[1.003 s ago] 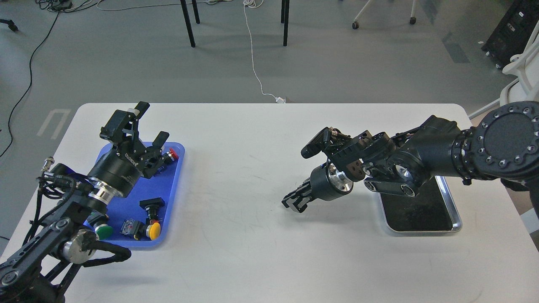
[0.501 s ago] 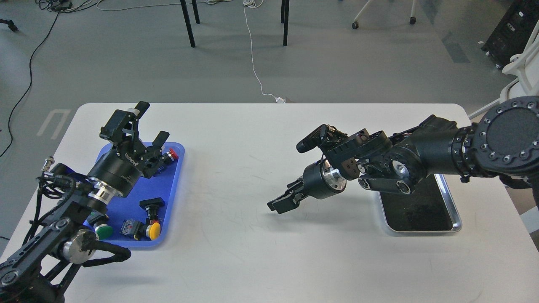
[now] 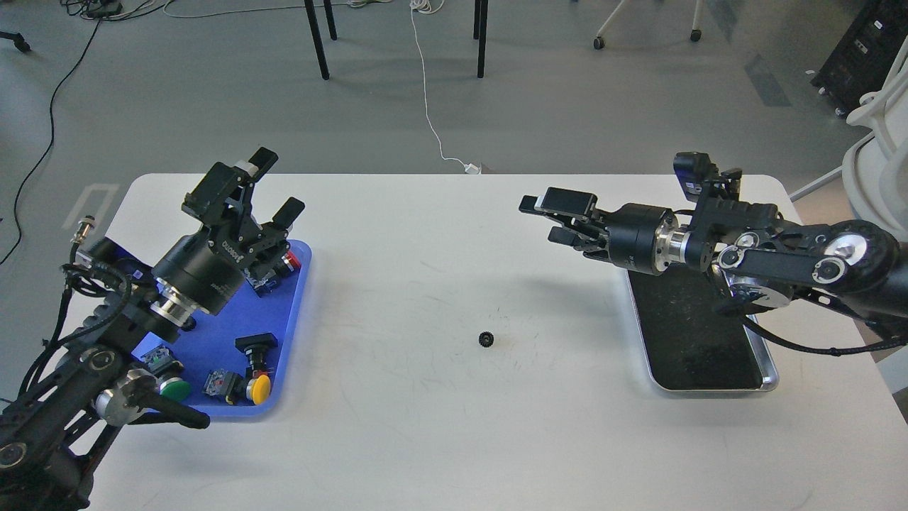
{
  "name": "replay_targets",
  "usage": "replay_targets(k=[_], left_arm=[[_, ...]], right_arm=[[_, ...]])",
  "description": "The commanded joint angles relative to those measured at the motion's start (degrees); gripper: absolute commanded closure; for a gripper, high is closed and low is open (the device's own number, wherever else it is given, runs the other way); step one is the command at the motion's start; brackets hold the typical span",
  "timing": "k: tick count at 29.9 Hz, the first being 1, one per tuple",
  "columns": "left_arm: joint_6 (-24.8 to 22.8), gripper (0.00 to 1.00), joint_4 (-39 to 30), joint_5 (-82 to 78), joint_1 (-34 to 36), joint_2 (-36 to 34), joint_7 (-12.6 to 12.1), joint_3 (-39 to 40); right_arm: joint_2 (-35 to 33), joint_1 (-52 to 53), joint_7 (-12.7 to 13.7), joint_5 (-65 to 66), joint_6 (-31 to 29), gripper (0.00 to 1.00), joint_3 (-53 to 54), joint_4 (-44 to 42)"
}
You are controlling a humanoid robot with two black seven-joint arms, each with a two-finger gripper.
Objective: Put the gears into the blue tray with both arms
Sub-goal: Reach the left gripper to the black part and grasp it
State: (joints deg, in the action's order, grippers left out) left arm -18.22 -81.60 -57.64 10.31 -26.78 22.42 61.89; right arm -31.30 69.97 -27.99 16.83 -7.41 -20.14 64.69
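A white desk [image 3: 425,426] carries a shiny metal tray [image 3: 770,380] with a black inside at about 3 o'clock. At 9 o'clock lie push-button switches: a yellow-capped one [image 3: 259,387], a green-capped one [image 3: 174,388] and a red-capped one [image 3: 292,260]. On the grey floor beyond, at 12 o'clock, a white cable [image 3: 428,106] runs between dark chair legs [image 3: 317,42].

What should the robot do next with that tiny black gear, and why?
Probably reach the open left gripper toward the small black toothed gear: it lies alone on the white table, outside the rectangular blue plastic tray, and neither gripper holds anything.
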Motion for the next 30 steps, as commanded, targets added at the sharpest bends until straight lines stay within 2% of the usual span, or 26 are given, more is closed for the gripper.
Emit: replay_targets(k=[1,4,9,12,19,27,30], left_arm=[[-2.6,0.02,0.0,-13.5,4.4,-0.1,3.5,-3.6],[-2.6,0.02,0.0,-24.7,9.5,-0.4,5.6,-9.8],[-1.7,0.02,1.6,-54.3,21.7,-0.4,5.6,-26.8],[-1.2,0.02,6.1,-63.5,26.9,1.5,5.6,-32.0],[-0.9,0.05,19.7,-67.4,40.6,9.4,5.6,-48.2],[0.6,0.16,27.5,-67.4,43.7,16.6,5.6,-54.2],[3.3,0.2,31.1,-67.4,43.7,19.2,5.6,-55.3]], right_arm=[[-4.5,-9.0,0.0,-9.3,-0.1,0.06,13.4,0.2],[-6.6,-15.9,0.0,-14.9,-1.1,0.06,21.7,-0.4],[-8.4,-25.7,0.0,-22.1,-6.7,0.07,31.0,-0.5],[-8.7,-30.2,0.0,-23.4,-10.4,0.07,33.8,-1.1],[-9.6,-37.4,0.0,-23.4,-12.5,0.06,38.4,-2.0],[-9.9,-39.1,0.0,-23.4,-12.5,0.06,38.7,-2.0],[-9.9,-39.3,0.0,-23.4,-12.5,0.06,38.7,-1.9]])
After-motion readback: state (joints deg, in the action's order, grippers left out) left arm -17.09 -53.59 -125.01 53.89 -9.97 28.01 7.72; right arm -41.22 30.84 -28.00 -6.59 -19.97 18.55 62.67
